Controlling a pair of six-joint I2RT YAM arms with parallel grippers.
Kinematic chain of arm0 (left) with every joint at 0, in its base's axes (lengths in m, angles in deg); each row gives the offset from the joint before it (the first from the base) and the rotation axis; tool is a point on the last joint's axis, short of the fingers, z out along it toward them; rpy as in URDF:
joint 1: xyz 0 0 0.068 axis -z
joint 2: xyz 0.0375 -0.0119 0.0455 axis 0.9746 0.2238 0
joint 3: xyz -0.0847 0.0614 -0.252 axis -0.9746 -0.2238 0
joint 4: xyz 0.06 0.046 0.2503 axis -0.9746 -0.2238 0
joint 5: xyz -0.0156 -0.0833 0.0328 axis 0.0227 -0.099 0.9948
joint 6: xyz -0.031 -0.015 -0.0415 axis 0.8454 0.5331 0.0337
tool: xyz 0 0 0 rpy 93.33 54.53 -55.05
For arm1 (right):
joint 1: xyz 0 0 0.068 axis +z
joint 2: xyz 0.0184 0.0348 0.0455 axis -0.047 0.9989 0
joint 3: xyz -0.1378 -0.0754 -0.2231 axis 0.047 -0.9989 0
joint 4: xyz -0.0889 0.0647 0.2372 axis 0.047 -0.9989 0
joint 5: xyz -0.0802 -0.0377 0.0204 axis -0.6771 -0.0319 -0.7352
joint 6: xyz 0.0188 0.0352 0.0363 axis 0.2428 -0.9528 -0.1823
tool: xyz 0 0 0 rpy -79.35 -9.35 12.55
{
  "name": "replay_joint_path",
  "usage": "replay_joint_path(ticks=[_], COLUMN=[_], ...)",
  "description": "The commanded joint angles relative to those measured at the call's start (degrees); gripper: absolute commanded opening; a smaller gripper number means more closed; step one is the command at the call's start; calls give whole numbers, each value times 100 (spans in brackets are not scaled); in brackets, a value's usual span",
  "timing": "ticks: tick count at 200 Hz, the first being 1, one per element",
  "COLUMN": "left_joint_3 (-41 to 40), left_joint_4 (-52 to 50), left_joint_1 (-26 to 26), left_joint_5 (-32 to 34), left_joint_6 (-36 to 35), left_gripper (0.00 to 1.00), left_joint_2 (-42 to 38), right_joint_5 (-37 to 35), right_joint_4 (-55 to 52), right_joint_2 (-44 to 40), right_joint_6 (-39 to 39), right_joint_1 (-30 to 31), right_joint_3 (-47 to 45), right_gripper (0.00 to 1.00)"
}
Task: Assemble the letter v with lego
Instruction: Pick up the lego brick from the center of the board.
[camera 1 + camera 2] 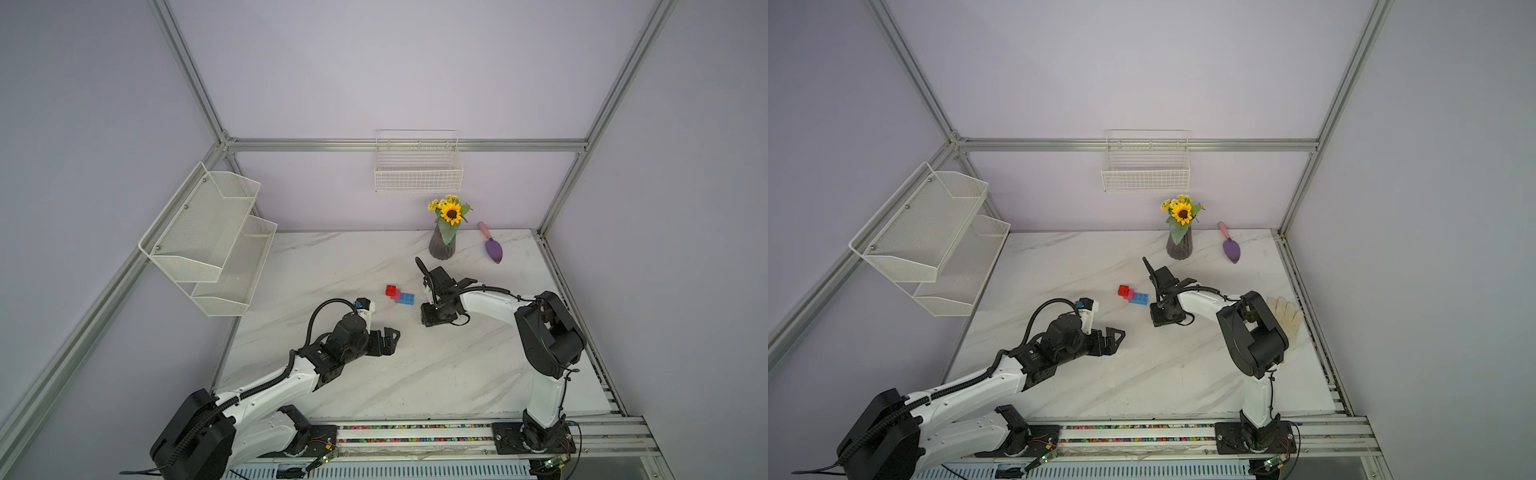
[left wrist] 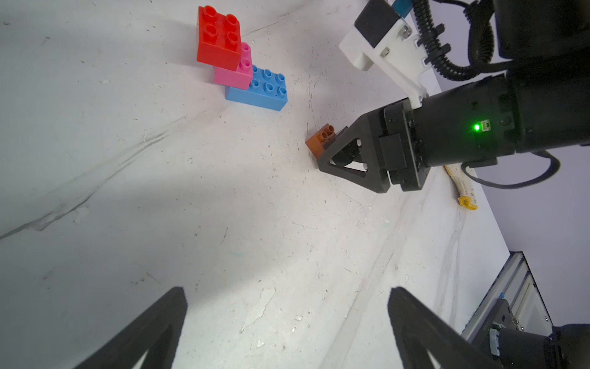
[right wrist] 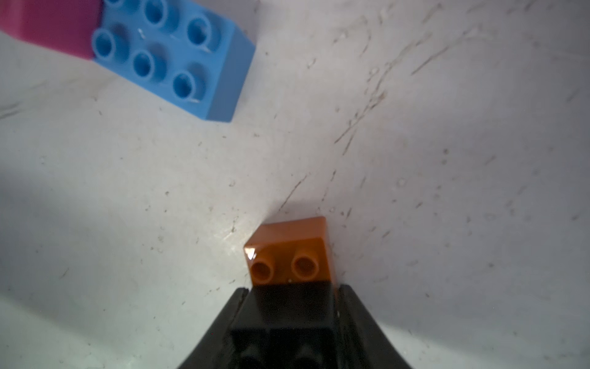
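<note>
A red brick (image 2: 218,35), a pink brick (image 2: 236,72) and a longer blue brick (image 2: 261,88) are joined in steps on the marble table, mid-table in both top views (image 1: 405,298) (image 1: 1139,298). To their right, an orange-brown brick (image 3: 290,252) rests on the table with a black brick (image 3: 290,306) on top of it. My right gripper (image 3: 292,289) is low there, its jaws close on either side of the black brick; black on black hides any contact. That gripper (image 1: 434,320) hides the pair in both top views. My left gripper (image 2: 287,290) hangs wide open and empty, nearer the front.
A dark vase of sunflowers (image 1: 442,245) and a purple trowel (image 1: 492,249) stand at the back right. A pale glove (image 1: 1285,311) lies by the right edge behind the right arm. A wire basket (image 1: 417,174) and a mesh shelf (image 1: 208,232) hang on the walls.
</note>
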Motion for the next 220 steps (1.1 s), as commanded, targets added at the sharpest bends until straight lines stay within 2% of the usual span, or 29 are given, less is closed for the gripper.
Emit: replay_joint_path(ticks=[1,55,144,220], left_joint_3=[119,148,4,-92], left_joint_4=[61,242,552,708], left_joint_1=[-38,-37,-31,-12], left_joint_5=[84,78,253,291], left_joint_6=[68,158,395,575], left_gripper=[100,100,100,100], left_joint_2=[-48,310,597,687], right_joint_5=[-46,-548,-1102,-1159], right_joint_4=[482,1277,888,505], right_joint_2=[367,496,301,-7], right_joint_6=[-202,217,-21,-238], right_joint_1=[55,165,658,732], right_joint_3=[-705,-1247,-1250,-1452], right_gripper=[49,49,47,48])
